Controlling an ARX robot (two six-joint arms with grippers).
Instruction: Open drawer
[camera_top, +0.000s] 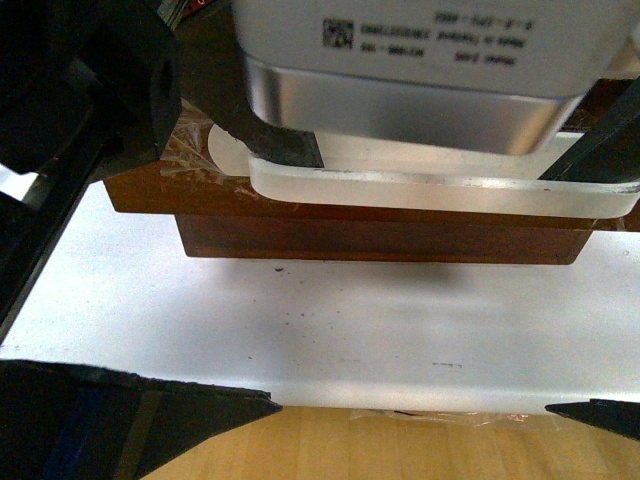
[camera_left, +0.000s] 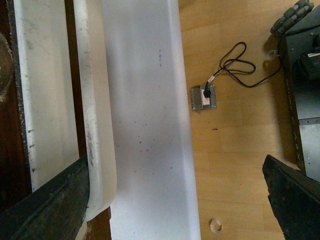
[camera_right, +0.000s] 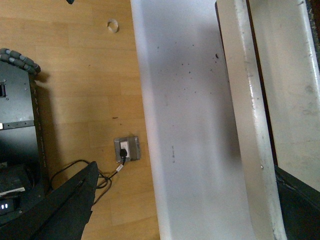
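Note:
The drawer (camera_top: 380, 240) shows in the front view as a dark scratched wooden front under a long white plastic handle (camera_top: 440, 190), with the rounded white end of the handle's backing plate at its left. A silver labelled housing hides what lies above it. In the left wrist view my left gripper (camera_left: 175, 200) is open; one black finger (camera_left: 50, 205) lies against the end of the handle (camera_left: 95, 125), the other over the floor. The right gripper (camera_right: 182, 205) is open too, straddling the white ledge, one finger (camera_right: 300, 200) just past the handle (camera_right: 247, 125). Nothing is held.
A white tabletop (camera_top: 300, 320) runs in front of the drawer, its edge over wood floor. A floor outlet (camera_left: 203, 97) with a black cable and the robot's dark base (camera_right: 17, 125) lie below. A black arm (camera_top: 90, 80) fills the front view's upper left.

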